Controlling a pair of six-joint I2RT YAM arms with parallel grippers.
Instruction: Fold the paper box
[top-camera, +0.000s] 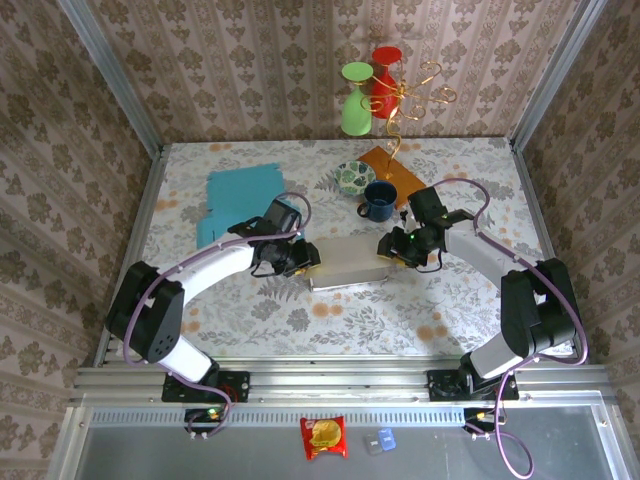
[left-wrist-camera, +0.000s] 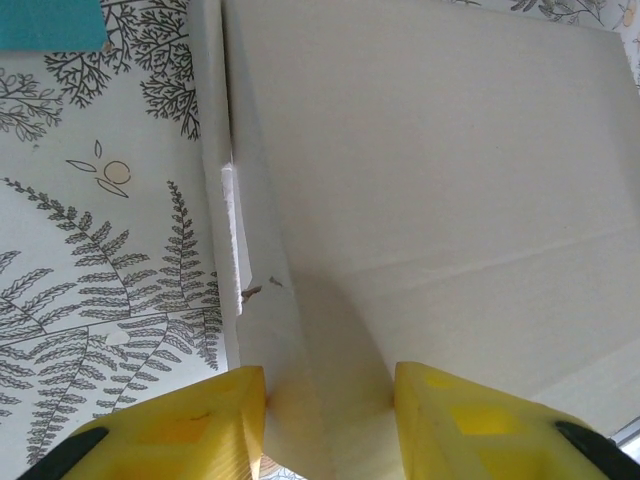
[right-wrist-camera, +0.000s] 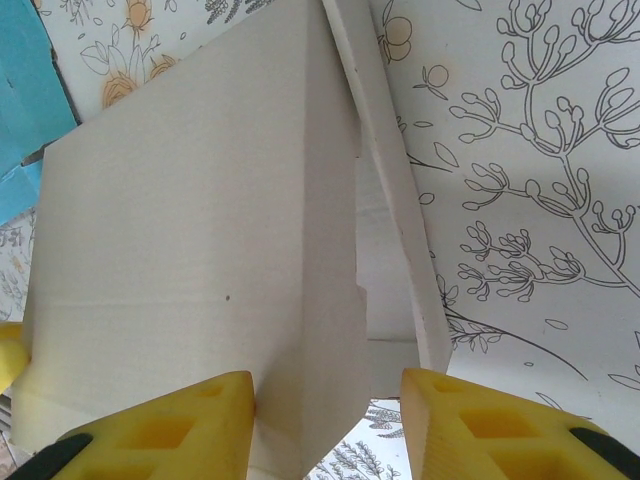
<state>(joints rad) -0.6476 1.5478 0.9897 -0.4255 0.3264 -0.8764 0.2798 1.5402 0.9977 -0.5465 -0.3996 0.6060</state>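
- Mid-bench (top-camera: 300, 320): box (top-camera: 345, 262) of pale, matte card, with smooth flat panels, crisp creases and one cut edge showing white in the left wrist view.
- Over the bench, a cloth printed with ferns, branches and orange blooms.
- Back left of the box, a flat teal card (top-camera: 240, 195), thin and sharp-cornered.
- Back right, a round dark-blue mug (top-camera: 380, 200), a patterned bowl (top-camera: 352, 178) and an orange sheet (top-camera: 392, 170) lying flat.
- Left claw (top-camera: 305, 257): blocky yellow fingers (left-wrist-camera: 200, 425) set narrow, part open around a folded ridge at the box's left end.
- Right claw (top-camera: 385, 247): matching yellow fingers (right-wrist-camera: 180, 425), also narrow, clamped on the box's right end. An upright wall presses one pad and a thin flap strip reaches the other.
- Both arms bent at the elbow, reaching inward from the near corners, wrists facing each other across the box.
- Box lifted slightly at the end where gripped, its long side roughly parallel to the near edge.
- Open bench in front of the box, right up to the metal rail (top-camera: 340, 380).
- Tighter behind: mug and bowl near the right wrist, teal card just beside the left wrist.
- Patterned walls closing in left, right and back, with bare strips of cloth along each side.
- Below the rail, on a grey ledge, a crinkled red packet (top-camera: 323, 437).
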